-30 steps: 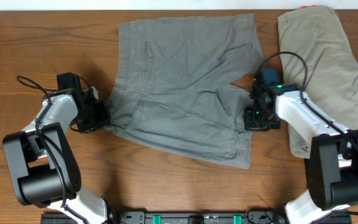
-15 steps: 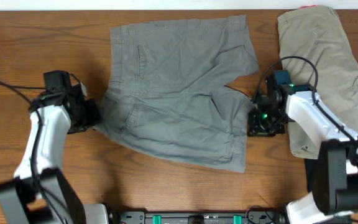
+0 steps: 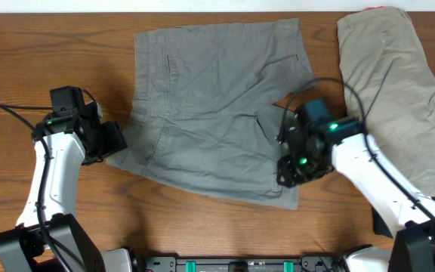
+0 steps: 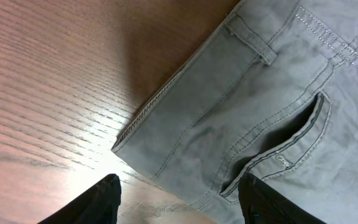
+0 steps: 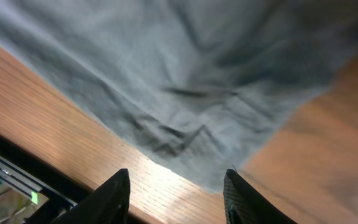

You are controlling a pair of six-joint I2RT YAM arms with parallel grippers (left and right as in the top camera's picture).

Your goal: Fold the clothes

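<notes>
The wrinkled mid-grey cotton shorts [image 3: 210, 113] lie spread flat at the middle of the brown wooden worktop [image 3: 51, 60]. A similar khaki-beige pair [image 3: 399, 91] lies at its right edge. The left gripper [image 3: 112, 143] sits at the grey pair's waistband corner with its jaws apart, clamping nothing. The right gripper [image 3: 289, 170] hovers over the lower leg hem, also parted. Its wrist view is blurred, but it seems to hold no cloth.

Spread, empty left end effector [image 4: 178, 194]; right end effector [image 5: 176, 191] seemingly likewise, its view blurred.
</notes>
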